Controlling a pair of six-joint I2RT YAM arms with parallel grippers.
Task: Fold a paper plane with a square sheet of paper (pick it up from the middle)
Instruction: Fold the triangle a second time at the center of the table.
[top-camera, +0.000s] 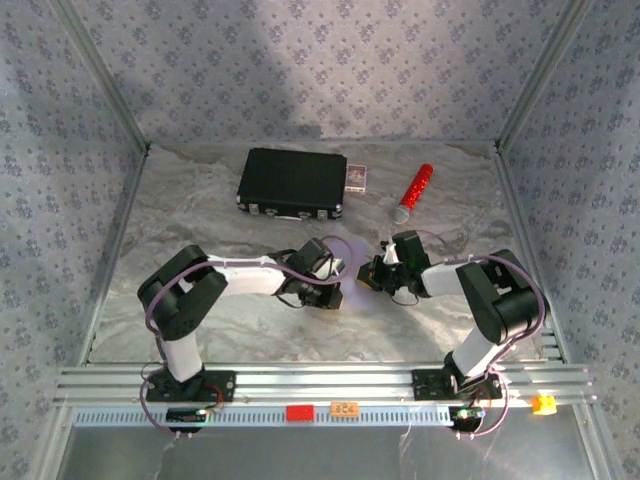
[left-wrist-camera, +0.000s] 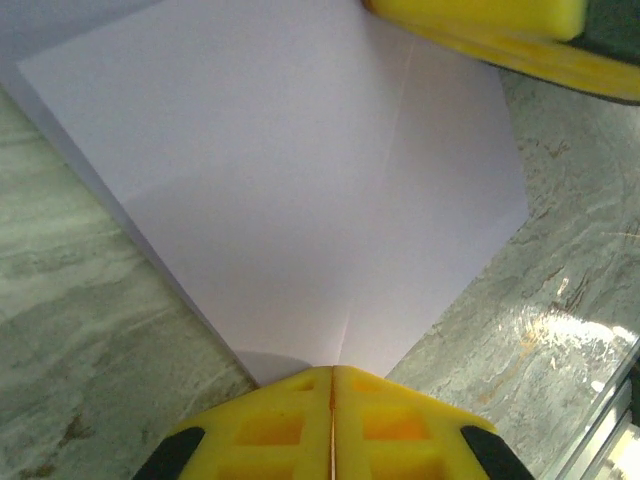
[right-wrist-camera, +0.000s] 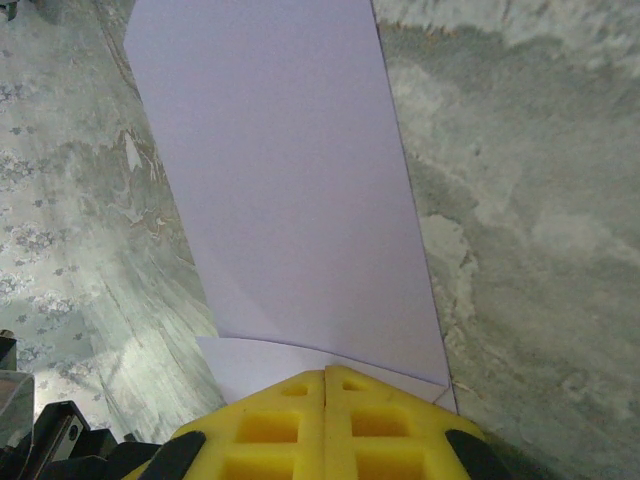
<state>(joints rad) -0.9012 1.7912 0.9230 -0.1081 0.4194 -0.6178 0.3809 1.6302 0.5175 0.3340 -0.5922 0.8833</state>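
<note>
Both grippers meet mid-table on the lilac paper sheet (top-camera: 347, 250).
Overhead, the arms cover most of the sheet, so its outline and heading are hard to read. In the left wrist view the left gripper (left-wrist-camera: 332, 372) has its tips pressed together, pinching a corner of the sheet (left-wrist-camera: 300, 200). A faint crease runs from there to the far corner under a yellow finger (left-wrist-camera: 500, 30) of the other arm. The right gripper (right-wrist-camera: 326, 372) is likewise squeezed onto the sheet's near edge. From it the sheet (right-wrist-camera: 290, 180) runs straight away as a long folded strip, far end cut off.
</note>
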